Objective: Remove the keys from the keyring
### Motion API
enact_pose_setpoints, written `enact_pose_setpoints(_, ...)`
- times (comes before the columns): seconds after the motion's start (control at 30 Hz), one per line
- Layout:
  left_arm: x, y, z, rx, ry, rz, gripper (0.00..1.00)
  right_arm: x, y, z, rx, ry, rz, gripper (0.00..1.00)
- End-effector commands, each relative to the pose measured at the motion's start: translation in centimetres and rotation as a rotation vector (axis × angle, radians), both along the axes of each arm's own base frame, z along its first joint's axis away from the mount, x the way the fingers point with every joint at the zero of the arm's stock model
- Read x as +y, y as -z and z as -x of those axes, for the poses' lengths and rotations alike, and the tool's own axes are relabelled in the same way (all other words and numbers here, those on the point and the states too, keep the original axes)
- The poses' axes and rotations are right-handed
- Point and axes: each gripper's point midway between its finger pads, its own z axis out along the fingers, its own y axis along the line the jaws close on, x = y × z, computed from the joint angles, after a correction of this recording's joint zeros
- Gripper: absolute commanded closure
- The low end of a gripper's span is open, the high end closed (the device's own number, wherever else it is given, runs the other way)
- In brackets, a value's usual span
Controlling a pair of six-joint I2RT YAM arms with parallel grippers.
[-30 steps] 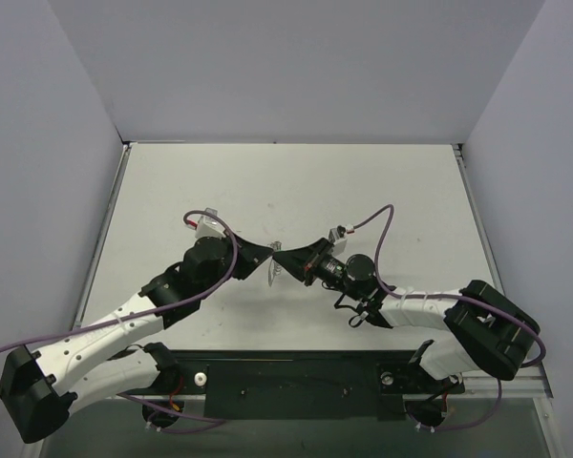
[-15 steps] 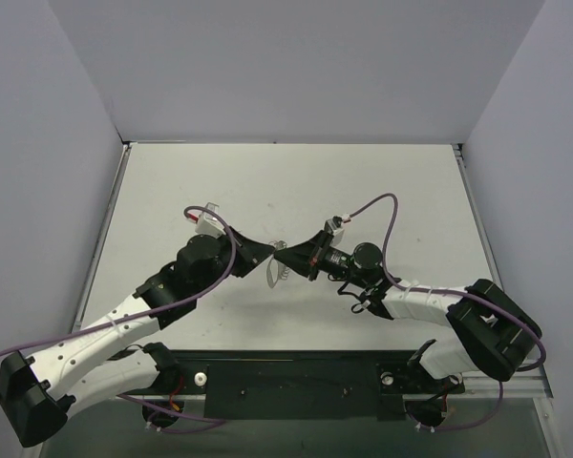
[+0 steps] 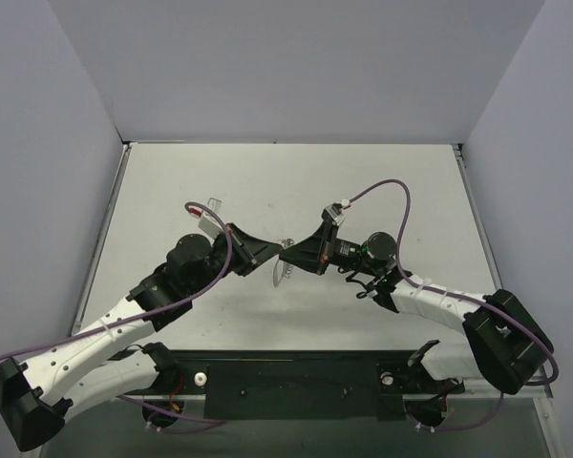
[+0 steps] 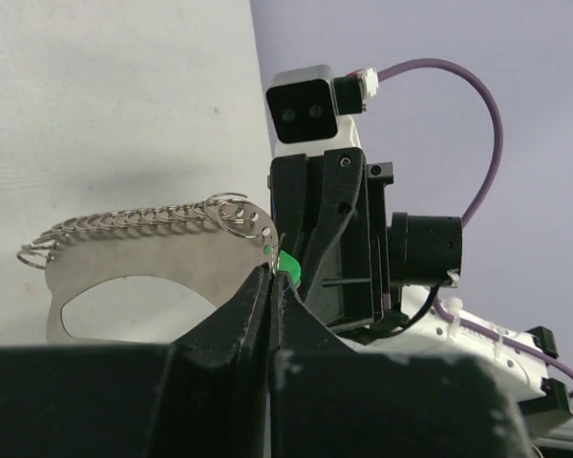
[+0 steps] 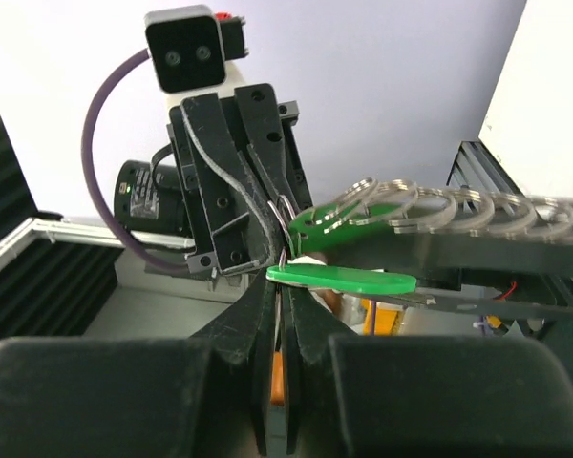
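Note:
The keyring (image 4: 124,277), a flat grey loop with an oval opening and a row of small wire rings (image 4: 143,219) along its top edge, hangs above the table between both grippers (image 3: 282,270). My left gripper (image 4: 270,275) is shut on its right end, tip to tip with the right gripper (image 3: 286,256). The key's green head (image 4: 288,264) shows right beside the left tips. In the right wrist view the green key (image 5: 344,279) lies flat across my right gripper (image 5: 282,288), which is shut on the thin wire at the key's end. A second green piece (image 5: 349,221) sits just above.
The white table (image 3: 382,181) stretches away behind the arms, with grey walls on three sides. A black base rail (image 3: 296,377) runs along the near edge. Purple cables (image 3: 392,196) loop over both wrists.
Both wrists have risen and drawn a little nearer to the bases, staying tip to tip. The keyring has gone along between them, and both grips are unchanged.

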Motion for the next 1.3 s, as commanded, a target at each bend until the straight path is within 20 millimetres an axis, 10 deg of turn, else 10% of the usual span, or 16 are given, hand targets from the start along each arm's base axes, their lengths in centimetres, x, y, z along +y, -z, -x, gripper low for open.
enact_pose_setpoints(0.0, -1.6, -3.0, 2.6, -0.051, 0.146, 0.071, 1.0, -1.4, -7.2, 2.5, -0.338, -0.042, -0.119, 1.0)
enact_pose_setpoints(0.77, -2.3, -2.8, 3.4, -0.06, 0.22, 0.061, 1.0, -3.2, -1.3, 3.6, -0.452, -0.096, 0.369, 1.0)
enact_pose_setpoints(1.27, -2.4, -2.2, 3.3, -0.048, 0.215, 0.055, 1.0, -4.1, -1.1, 2.9, -0.44, -0.065, 0.394, 1.0)
